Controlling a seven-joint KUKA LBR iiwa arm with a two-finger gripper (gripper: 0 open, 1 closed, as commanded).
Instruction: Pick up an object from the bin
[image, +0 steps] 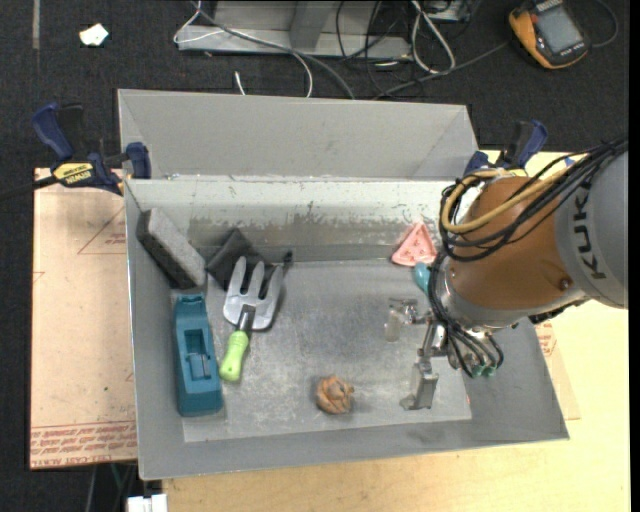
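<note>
Finds the gripper (412, 355) low over bare floor in the right part of the grey bin (300, 215), with the fingers (424, 385) spread apart and nothing pinched between them. Puts a brown lumpy ball (335, 395) nearest, just to its left and slightly toward the front wall, clear of the fingertips. Places a pink triangular piece (413, 246) behind it, against the back wall, close by the orange cover of the wrist. Leaves the rest well away to its left: a grey fork-like scoop with a green handle (247, 300), a teal block-shaped tool (196, 357) beyond that by the left wall, and two black wedges (178, 258) in the far left corner.
</note>
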